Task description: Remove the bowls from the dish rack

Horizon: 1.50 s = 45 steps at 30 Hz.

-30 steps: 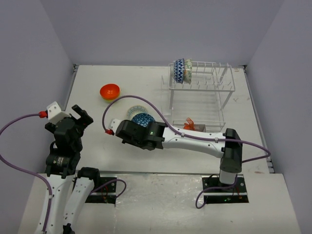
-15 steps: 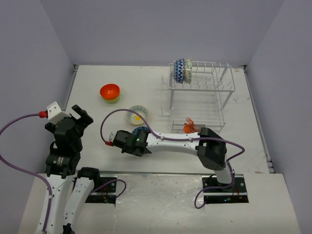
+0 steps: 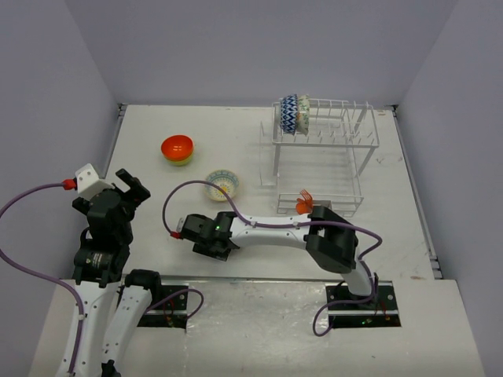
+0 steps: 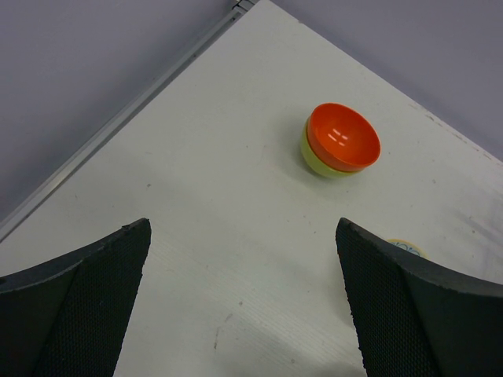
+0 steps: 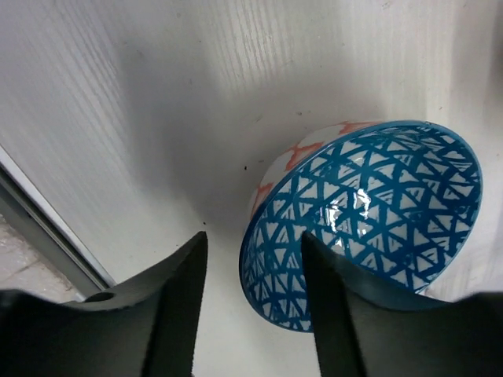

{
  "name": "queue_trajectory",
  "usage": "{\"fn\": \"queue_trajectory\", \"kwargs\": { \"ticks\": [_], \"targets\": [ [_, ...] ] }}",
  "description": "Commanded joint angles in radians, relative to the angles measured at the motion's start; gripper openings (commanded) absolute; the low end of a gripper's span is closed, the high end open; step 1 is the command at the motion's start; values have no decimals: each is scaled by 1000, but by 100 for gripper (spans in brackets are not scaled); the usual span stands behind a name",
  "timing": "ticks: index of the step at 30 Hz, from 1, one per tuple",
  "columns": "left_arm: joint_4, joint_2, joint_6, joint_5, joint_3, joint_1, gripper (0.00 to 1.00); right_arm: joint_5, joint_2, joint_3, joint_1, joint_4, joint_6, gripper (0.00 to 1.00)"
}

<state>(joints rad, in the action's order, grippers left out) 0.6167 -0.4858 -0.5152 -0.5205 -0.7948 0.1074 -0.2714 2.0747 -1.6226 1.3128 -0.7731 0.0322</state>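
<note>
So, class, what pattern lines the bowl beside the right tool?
The small round bowl shows white triangles on blue; right wrist view.

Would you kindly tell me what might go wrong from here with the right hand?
1. The right hand straddles the rim of the red-and-blue bowl, one finger inside; lifting away might snag and tip it.
2. The pale yellow bowl sits just beyond the right arm; swinging toward the dish rack could knock it.

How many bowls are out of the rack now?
4: orange bowl nested in lime-green bowl far left, pale yellow bowl mid-table, patterned bowl at the right gripper. The arm may hide more.
</note>
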Motion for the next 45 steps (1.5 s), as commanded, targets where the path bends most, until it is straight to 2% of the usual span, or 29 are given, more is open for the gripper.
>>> {"fn": "queue_trajectory", "kwargs": {
  "ticks": [1,2,3,5,6,7,9,11,14,15,17,18,20,21,22,24,25,28,32,45],
  "targets": [
    [-21,1,-2,-6,-29,2,100,-11,-102,1,3,-2,-25,54],
    [-21,0,0,-3,-29,2,100,-5,-131,10,3,8,-25,64],
    [-21,-3,1,-1,-29,3,100,4,-204,30,3,18,-25,67],
    [-23,-4,1,2,-29,2,100,3,-339,65,5,50,-25,80],
    [-23,-2,1,2,-29,2,100,-9,-387,75,5,60,-35,84],
    [-25,-2,3,5,-27,2,100,-37,-436,78,-4,70,-55,98],
    [-28,-4,7,11,-27,2,100,-48,-534,73,-24,81,-74,99],
    [-34,-8,12,27,-23,2,100,-46,-684,73,-96,104,-89,99],
    [-64,-26,35,85,-6,2,100,41,-872,99,-364,176,-146,99],
    [-74,-46,44,111,-3,2,100,189,-913,142,-574,216,-196,99],
    [-90,-80,67,187,0,2,100,382,-993,187,-790,319,-260,99],
    [-94,-115,73,204,-1,2,100,560,-998,187,-961,339,-299,99],
    [-97,-145,87,249,-4,3,100,711,-941,149,-1085,347,-304,96],
    [-98,-161,93,260,-4,2,100,788,-909,135,-1189,345,-307,94],
    [-106,-168,95,283,-3,2,100,949,-872,124,-1237,351,-316,85],
    [-115,-172,103,303,5,3,100,1122,-777,122,-1350,391,-356,75],
    [-120,-171,104,316,6,3,100,1266,-759,133,-1372,461,-373,72],
    [-126,-171,107,330,11,3,100,1376,-696,153,-1397,547,-400,70],
    [-129,-178,110,346,12,3,100,1437,-585,86,-1397,575,-419,57],
    [-137,-175,116,363,14,3,100,1538,-393,92,-1387,821,-584,52]
  ]
}}
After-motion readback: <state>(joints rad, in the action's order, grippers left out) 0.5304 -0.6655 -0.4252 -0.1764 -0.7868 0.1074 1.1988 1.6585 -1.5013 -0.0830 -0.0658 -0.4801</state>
